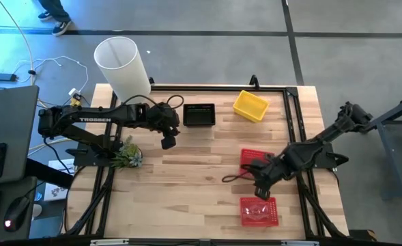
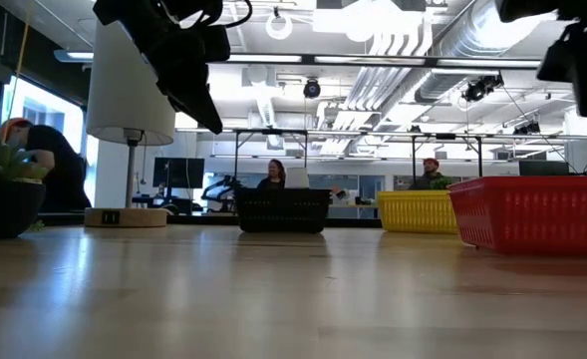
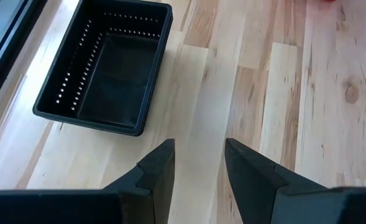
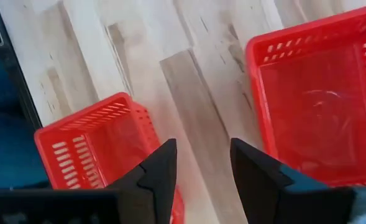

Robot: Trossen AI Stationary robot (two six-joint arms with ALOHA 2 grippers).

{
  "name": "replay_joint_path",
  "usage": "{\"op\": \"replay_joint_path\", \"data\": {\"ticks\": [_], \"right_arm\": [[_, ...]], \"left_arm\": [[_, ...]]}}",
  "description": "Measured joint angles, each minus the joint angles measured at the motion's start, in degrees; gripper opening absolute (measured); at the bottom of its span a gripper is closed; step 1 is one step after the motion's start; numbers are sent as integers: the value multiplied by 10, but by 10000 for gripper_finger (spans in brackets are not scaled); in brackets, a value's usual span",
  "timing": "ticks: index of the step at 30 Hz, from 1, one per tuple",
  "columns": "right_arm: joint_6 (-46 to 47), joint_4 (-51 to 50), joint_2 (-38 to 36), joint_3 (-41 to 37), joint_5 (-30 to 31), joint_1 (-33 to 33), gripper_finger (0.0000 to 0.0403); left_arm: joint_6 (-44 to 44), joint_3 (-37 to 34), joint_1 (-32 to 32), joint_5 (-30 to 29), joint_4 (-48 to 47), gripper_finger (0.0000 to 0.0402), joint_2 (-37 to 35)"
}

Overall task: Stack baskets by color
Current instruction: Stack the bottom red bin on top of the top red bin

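Observation:
Two red baskets lie on the table's right half: one [image 1: 252,157] partly under my right arm, the other [image 1: 259,212] near the front edge. My right gripper [image 1: 261,190] hovers open above the bare wood between them; its wrist view shows a red basket [image 4: 96,149] and a second red basket [image 4: 319,106] on either side of the fingers [image 4: 201,168]. A black basket [image 1: 199,114] and a yellow basket [image 1: 250,105] rest flat at the far edge. My left gripper [image 1: 168,140] hangs open, above the table, left of the black basket [image 3: 105,68].
A tall white cylinder lamp [image 1: 122,66] stands at the far left corner, and a small potted plant [image 1: 127,156] sits at the left edge. Black frame rails [image 1: 293,116] run along the table's sides. Bare wood lies across the middle. People sit in the room beyond [image 2: 273,175].

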Motion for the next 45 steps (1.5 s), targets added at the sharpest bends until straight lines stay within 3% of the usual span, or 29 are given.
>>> {"op": "replay_joint_path", "data": {"ticks": [14,19,31,35,41,45], "right_arm": [[87,66,88,0,26,95,138],[90,111,119,0,26,107,138],[118,109,160,0,27,109,136],[149,109,176,0,15,109,107],[164,111,189,0,-14,108,11],[165,109,189,1,2,107,17]], "left_arm": [[-9,0,0,0,5,129,0],[-9,0,0,0,5,129,0],[-10,0,0,0,5,129,0],[-9,0,0,0,5,129,0],[-9,0,0,0,5,129,0],[-9,0,0,0,5,129,0]]}}
